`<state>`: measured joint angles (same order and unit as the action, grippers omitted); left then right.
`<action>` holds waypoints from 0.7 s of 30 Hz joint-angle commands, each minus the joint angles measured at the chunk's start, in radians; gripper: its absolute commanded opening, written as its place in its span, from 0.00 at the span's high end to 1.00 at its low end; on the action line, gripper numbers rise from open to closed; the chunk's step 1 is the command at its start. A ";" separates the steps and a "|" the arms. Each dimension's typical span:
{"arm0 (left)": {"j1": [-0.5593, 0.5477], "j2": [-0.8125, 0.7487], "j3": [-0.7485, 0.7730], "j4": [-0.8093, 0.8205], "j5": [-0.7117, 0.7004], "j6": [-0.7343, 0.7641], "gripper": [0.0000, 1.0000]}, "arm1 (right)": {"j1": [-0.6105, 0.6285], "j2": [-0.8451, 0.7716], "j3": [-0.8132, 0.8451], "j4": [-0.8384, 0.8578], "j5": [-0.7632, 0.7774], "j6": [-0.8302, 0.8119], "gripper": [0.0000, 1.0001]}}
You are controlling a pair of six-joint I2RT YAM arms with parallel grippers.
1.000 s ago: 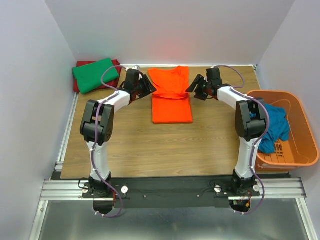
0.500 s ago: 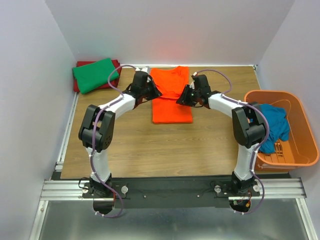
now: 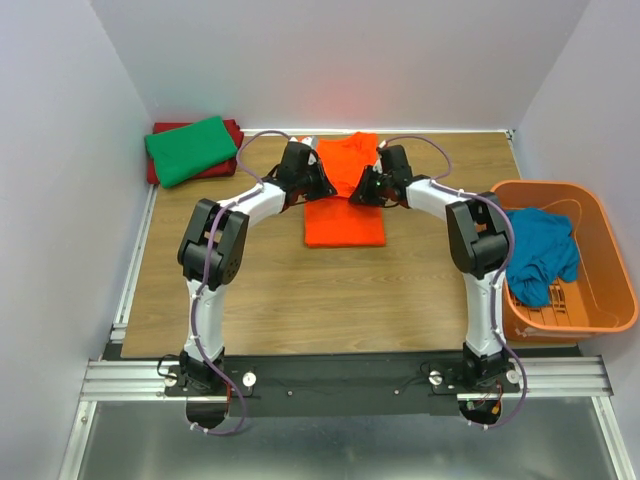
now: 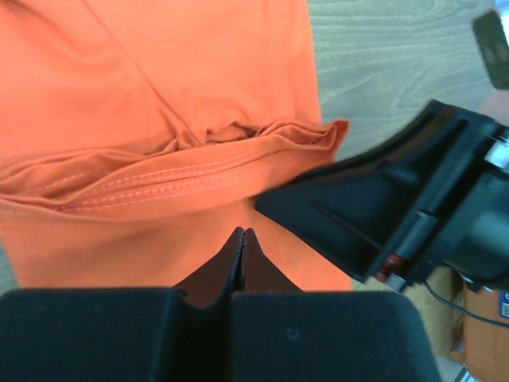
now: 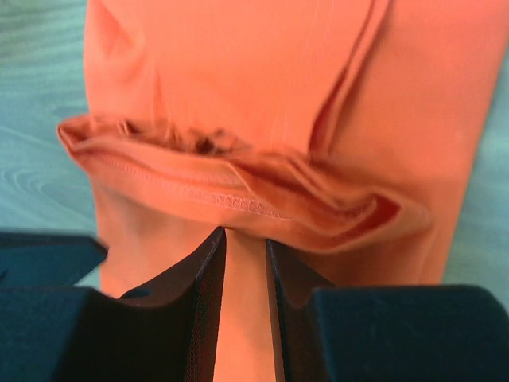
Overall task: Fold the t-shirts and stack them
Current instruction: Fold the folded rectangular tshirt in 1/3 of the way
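Observation:
The orange t-shirt (image 3: 345, 215) lies half folded at the back middle of the table, with a bunched hem running across it (image 4: 159, 179) (image 5: 238, 187). My left gripper (image 3: 322, 184) (image 4: 242, 232) is shut, its tips hovering over the flat cloth just below that hem, and no cloth shows between them. My right gripper (image 3: 362, 190) (image 5: 245, 235) faces it from the right. Its jaws are closed to a narrow, empty gap over the orange cloth under the hem. The green t-shirt (image 3: 185, 148) lies folded on the dark red one (image 3: 233, 128). The teal t-shirt (image 3: 540, 255) is in the basket.
The orange plastic basket (image 3: 590, 310) stands at the table's right edge. The green and red pile fills the back left corner by the wall. The right gripper's black body (image 4: 382, 199) sits close beside my left fingers. Bare wood (image 3: 330, 290) stretches in front of the shirt.
Both grippers have moved inward from the shirt's two sides over its middle. The left jaws went from open to shut, and the right jaws narrowed over the cloth.

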<state>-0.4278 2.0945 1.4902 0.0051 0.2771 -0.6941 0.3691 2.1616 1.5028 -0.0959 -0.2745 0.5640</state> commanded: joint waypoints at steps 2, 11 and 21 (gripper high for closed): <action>0.003 0.006 0.038 -0.027 0.034 0.036 1.00 | -0.027 0.079 0.092 0.016 0.003 -0.010 0.67; 0.012 0.021 0.038 -0.030 0.045 0.062 1.00 | -0.081 0.115 0.157 0.019 0.009 0.059 0.67; 0.012 0.094 0.117 -0.056 0.047 0.071 1.00 | -0.091 0.132 0.198 0.022 0.012 0.048 0.66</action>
<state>-0.4191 2.1426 1.5654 -0.0196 0.3042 -0.6460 0.2783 2.2734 1.6894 -0.0830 -0.2741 0.6167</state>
